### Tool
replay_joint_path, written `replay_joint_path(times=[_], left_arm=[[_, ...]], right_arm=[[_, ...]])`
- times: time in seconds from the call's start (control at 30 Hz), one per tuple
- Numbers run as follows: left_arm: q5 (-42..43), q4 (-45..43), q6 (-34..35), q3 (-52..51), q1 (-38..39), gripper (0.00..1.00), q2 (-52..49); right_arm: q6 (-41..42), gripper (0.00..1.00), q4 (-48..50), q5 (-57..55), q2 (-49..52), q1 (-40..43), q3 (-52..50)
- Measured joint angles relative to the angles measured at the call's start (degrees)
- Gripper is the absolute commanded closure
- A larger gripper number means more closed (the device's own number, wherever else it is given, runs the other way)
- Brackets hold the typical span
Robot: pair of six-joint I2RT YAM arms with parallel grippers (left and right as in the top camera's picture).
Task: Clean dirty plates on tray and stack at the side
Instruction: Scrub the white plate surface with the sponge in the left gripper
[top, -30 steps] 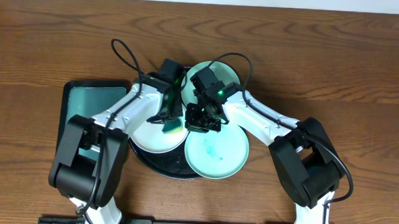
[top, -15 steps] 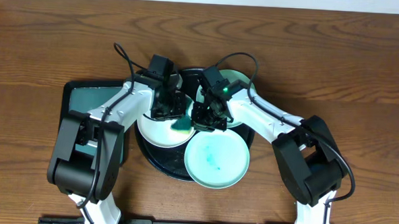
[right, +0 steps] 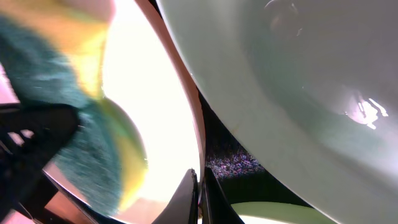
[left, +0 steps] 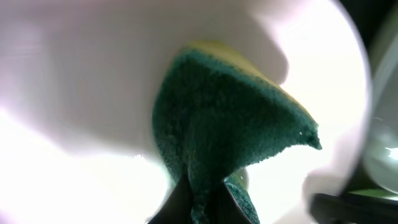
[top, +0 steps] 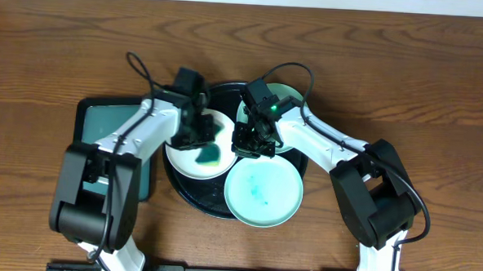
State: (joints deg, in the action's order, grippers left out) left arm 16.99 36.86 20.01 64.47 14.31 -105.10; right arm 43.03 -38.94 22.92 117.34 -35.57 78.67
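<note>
shifting left, l hand point(top: 204, 140) w/ sponge point(top: 211, 155) onto white plate point(top: 182, 160)

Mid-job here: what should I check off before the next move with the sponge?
1. Sponge gripped in left pincer: ok.
2. Sponge lying on the white plate: ok.
3. White plate clean under the sponge: cannot tell.
4. Front mint plate clean: not ok, teal smear at its centre.
5. Right pincer shut at the white plate's rim; touching it: cannot tell.
6. Plates stacked beside the black tray: not ok, all three are on it, back mint plate included.
</note>
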Motion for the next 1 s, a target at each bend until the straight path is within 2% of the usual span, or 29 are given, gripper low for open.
replay_joint_path(times=[0.17, 0.33, 0.6, 0.73, 0.83, 1.0], left_arm=[[-2.8, 2.9, 1.0, 0.0, -3.8, 0.92, 0.3], [-5.0, 3.3, 1.9, 0.0, -4.5, 0.93, 0.6], [-10.9, 4.5, 11.4, 0.0, -4.3, 0.93, 0.9], [-11.3, 4.1, 13.2, 0.0, -4.3, 0.93, 1.0], [-9.7, 3.0, 13.0, -0.3, -4.5, 0.93, 1.0], [4.1, -5.3, 8.5, -1.3, -6.4, 0.93, 0.7]], right_arm=[[0.0, 0.98, 0.0, 0.0, 0.0, 0.0, 0.0], [0.0, 0.98, 0.0, 0.0, 0.0, 0.0, 0.0], [0.0, 0.98, -0.2, 0.0, 0.0, 0.0, 0.0], [0.0, 0.98, -0.3, 0.0, 0.0, 0.0, 0.0], [0.0, 0.98, -0.3, 0.0, 0.0, 0.0, 0.0], [0.0, 0.98, -0.8, 0.2, 0.0, 0.2, 0.0]])
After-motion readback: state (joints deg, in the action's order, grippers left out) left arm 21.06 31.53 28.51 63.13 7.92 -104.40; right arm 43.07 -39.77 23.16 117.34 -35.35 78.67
